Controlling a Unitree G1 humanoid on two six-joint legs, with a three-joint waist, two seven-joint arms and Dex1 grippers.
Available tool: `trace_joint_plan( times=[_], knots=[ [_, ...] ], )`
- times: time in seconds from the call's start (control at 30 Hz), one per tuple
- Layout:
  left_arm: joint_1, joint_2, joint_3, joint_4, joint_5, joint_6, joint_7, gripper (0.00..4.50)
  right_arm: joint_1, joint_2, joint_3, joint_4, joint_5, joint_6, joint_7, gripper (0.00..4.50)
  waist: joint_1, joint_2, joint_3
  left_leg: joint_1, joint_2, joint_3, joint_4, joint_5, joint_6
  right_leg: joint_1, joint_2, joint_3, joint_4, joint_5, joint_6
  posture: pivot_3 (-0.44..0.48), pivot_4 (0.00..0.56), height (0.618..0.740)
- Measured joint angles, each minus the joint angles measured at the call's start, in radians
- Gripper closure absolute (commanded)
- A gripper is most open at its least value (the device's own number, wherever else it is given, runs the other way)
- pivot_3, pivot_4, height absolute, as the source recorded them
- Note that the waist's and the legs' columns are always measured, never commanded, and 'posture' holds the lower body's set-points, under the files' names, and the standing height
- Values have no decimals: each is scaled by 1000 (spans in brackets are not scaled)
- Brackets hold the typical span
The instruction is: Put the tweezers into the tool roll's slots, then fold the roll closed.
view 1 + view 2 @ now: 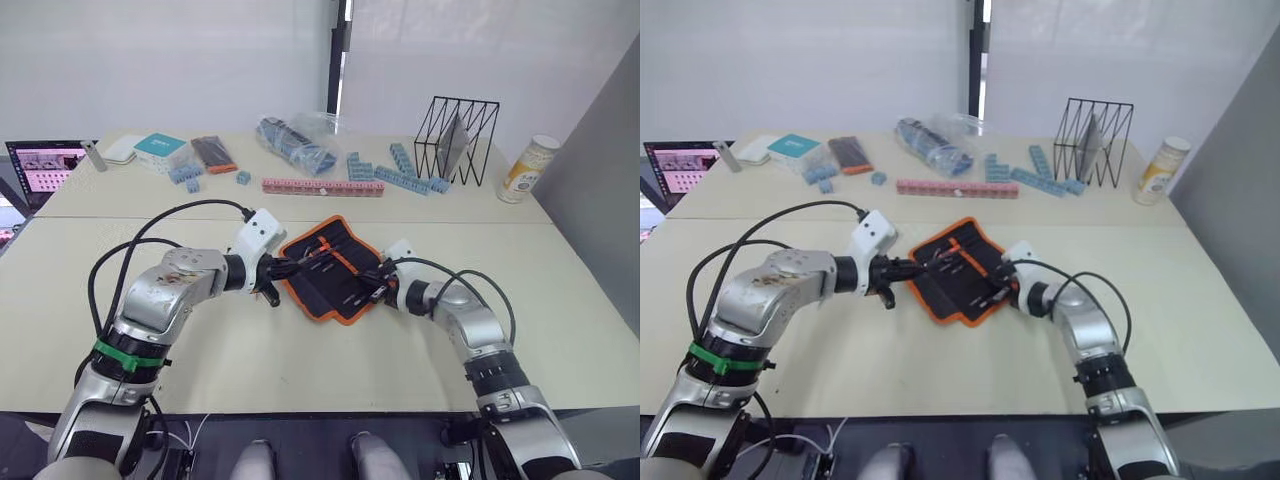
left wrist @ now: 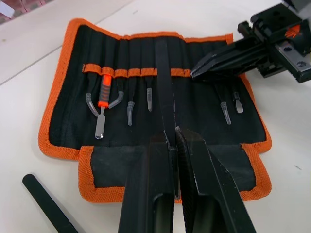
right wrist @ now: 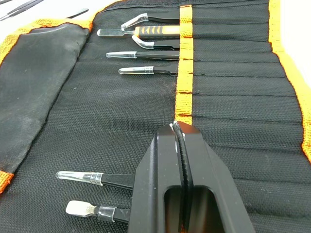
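The tool roll [image 2: 146,97] lay open on the table; a tweezer [image 2: 165,87] was pinched in the left gripper [image 2: 174,138] over a slot — a push in was needed next; the right gripper [image 3: 181,128] was clamped on the roll's orange band.

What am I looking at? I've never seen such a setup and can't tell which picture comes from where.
It's a two-armed humanoid robot at a table. The two wide pictures come from cameras in its head; each close-up comes from a wrist camera. An open black tool roll with orange trim lies between the arms, several tools in its slots. The left jaws are closed on slim black tweezers lying over the roll. The right jaws are closed too, tips at the orange band. Behind lie blue blocks, a wire rack and a bottle.
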Motion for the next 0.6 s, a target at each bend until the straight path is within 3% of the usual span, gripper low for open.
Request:
trace_joint_plan(
  times=[0.3, 0.6],
  knots=[
    [-21, -68, -81, 157, 85, -48, -9, 4481, 10, 1, -16, -17, 10, 11, -24, 4500, 3, 0, 0, -2, 0, -1, 0, 0, 0, -1, 0, 0, 0, 1, 2, 0, 150, 740],
    [-59, -146, -87, 264, 131, -101, -21, 4481, 22, 0, -30, -32, 10, 17, -44, 4500, 8, 0, 0, -2, -1, -1, 1, 0, 0, -1, 0, 0, -1, 1, 3, 0, 150, 740]
  ],
)
